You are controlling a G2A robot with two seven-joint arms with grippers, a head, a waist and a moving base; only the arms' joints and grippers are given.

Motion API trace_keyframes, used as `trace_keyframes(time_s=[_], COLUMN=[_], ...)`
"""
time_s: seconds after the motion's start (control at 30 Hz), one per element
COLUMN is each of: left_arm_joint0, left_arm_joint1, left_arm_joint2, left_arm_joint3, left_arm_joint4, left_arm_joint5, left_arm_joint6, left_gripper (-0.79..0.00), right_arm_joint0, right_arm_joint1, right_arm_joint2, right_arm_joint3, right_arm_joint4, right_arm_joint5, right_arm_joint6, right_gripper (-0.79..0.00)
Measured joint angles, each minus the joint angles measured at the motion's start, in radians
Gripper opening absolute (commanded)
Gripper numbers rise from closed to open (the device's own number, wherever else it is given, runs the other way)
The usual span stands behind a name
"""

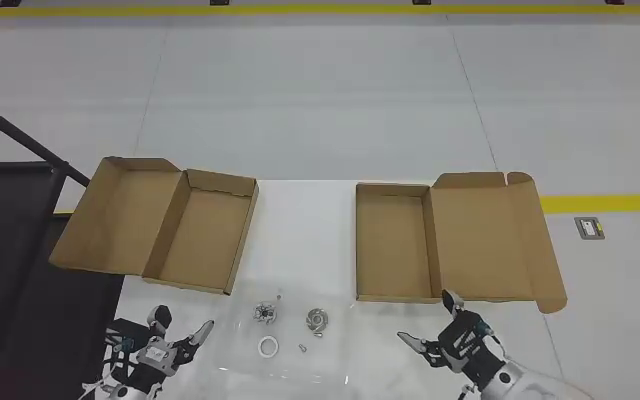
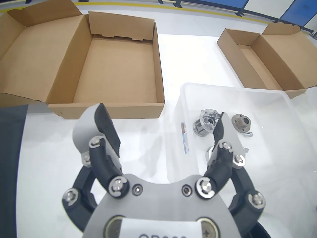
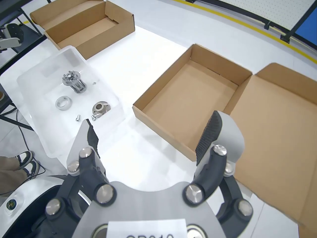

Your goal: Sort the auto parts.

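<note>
A clear plastic tray (image 1: 232, 335) (image 2: 270, 95) (image 3: 37, 74) at the table's front middle holds the auto parts. Among them are a ribbed metal cage hub (image 1: 265, 313) (image 2: 205, 122) (image 3: 73, 81), a flanged hub (image 1: 317, 319) (image 2: 240, 121) (image 3: 100, 107), a pale ring (image 1: 268, 347) (image 3: 63, 103) and small bolts (image 1: 301, 348) (image 3: 78, 117). My left gripper (image 1: 184, 331) (image 2: 161, 125) hangs open just left of the tray. On the tray's right, my right gripper (image 1: 428, 320) (image 3: 151, 134) is open and holds nothing.
Two open, empty cardboard boxes lie behind the tray: the left box (image 1: 200, 240) (image 2: 118, 75) (image 3: 81, 33) and the right box (image 1: 392, 245) (image 2: 260, 60) (image 3: 188, 95), each with its lid folded outward. White table stretches between them.
</note>
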Motion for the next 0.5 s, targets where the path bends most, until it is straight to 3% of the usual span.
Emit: trace_keyframes(time_s=[0.17, 0.33, 0.5], left_arm_joint0=[0.009, 0.019, 0.023], left_arm_joint1=[0.002, 0.004, 0.004], left_arm_joint2=[-0.042, -0.073, -0.084], left_arm_joint3=[0.0, 0.0, -0.003], left_arm_joint4=[-0.048, -0.064, -0.071], left_arm_joint5=[-0.035, -0.062, -0.076], left_arm_joint6=[-0.004, -0.008, -0.016], left_gripper=[0.0, 0.0, 0.0], right_arm_joint0=[0.116, 0.264, 0.353], right_arm_joint1=[0.002, 0.001, -0.002], right_arm_joint2=[-0.062, -0.138, -0.186], right_arm_joint3=[-0.051, -0.063, -0.053], right_arm_joint4=[0.003, 0.114, 0.176], right_arm_joint5=[-0.066, -0.153, -0.151], right_arm_joint6=[0.123, 0.269, 0.392], right_gripper=[0.0, 0.0, 0.0])
